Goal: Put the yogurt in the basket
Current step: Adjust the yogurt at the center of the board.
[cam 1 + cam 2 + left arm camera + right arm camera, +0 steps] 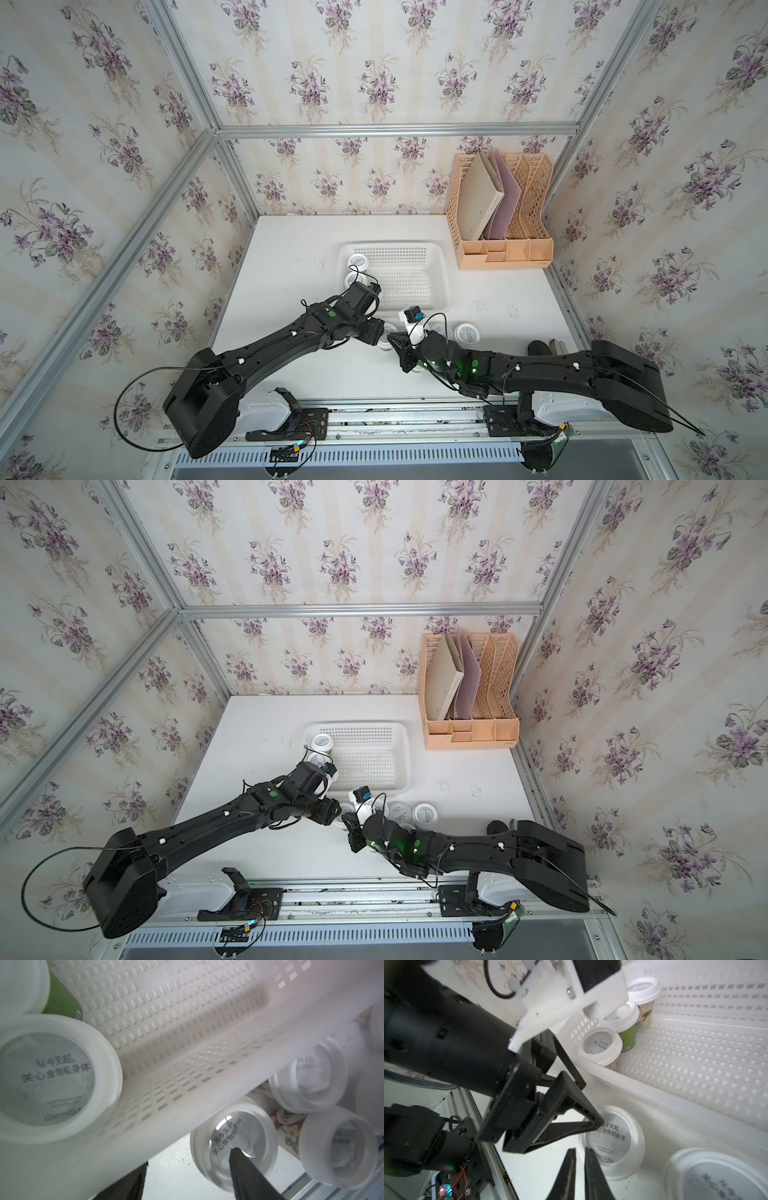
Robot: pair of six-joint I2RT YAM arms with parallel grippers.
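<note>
Three small round yogurt cups (601,1046), with white rimmed lids and grey printed tops, one of them with a green body, stand upright in a row inside the shallow white perforated plastic basket (695,1059). They are packed into the corner just beyond the left gripper (591,1105). In a top view the far cup (358,262) and part of the next one show at that end of the basket, and the left wrist covers the rest.

The left gripper is released. Its two black fingers are spread apart with nothing between them, and it hangs over the basket's near rim. Its lower fingertip is above the lid of a fourth cup (612,1140), which stands on the table outside the basket, just beside its near wall.

That cup is also right beside the right gripper (580,1150), on its basket side. The right gripper's fingers are drawn almost together, with only a thin slit between them, and they clamp nothing. A fifth cup (716,1178) stands farther along the basket wall, away from the left gripper. In a top view another lone cup (467,332) sits past the right wrist, on the side away from the left arm.

All of this rests on the white tabletop (291,291). A peach-orange mesh file rack (536,199) holding beige and pink folders stands well beyond both grippers, past the basket's far end on the right arm's side.
</note>
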